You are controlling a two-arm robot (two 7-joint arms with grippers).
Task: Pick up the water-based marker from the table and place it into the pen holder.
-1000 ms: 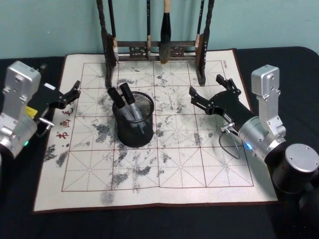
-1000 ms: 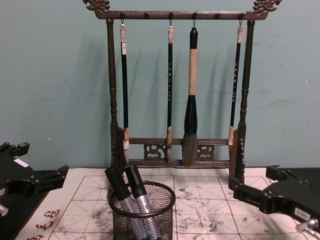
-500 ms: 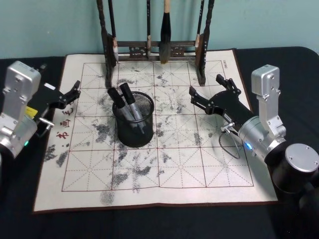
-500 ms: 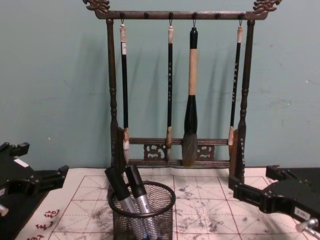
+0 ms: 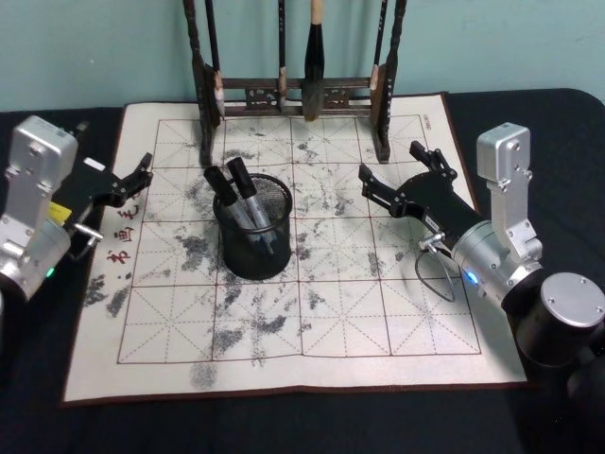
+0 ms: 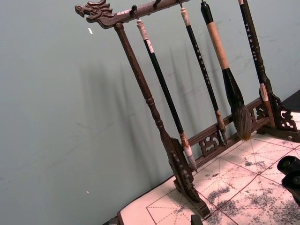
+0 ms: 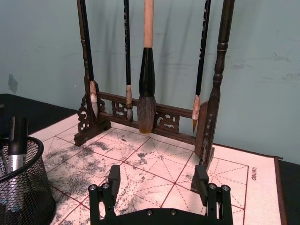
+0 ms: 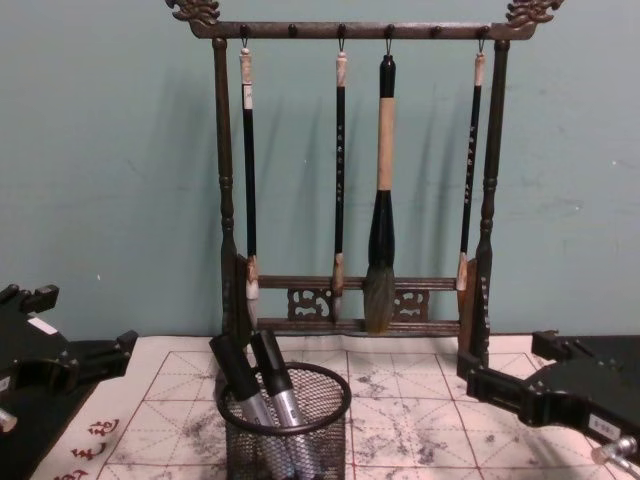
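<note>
The pen holder, a black wire-mesh cup, stands on the mat left of centre; it is also in the chest view and the right wrist view. Two water-based markers with black caps and silver barrels lean inside it, caps up. My left gripper rests open at the mat's left edge, a hand's width left of the holder. My right gripper hovers open over the mat to the holder's right, with nothing between its fingers.
A tall dark wooden rack hung with calligraphy brushes stands at the mat's far edge. The white gridded mat is stained with ink and lies on a black tablecloth. A loose cable loops beside the right wrist.
</note>
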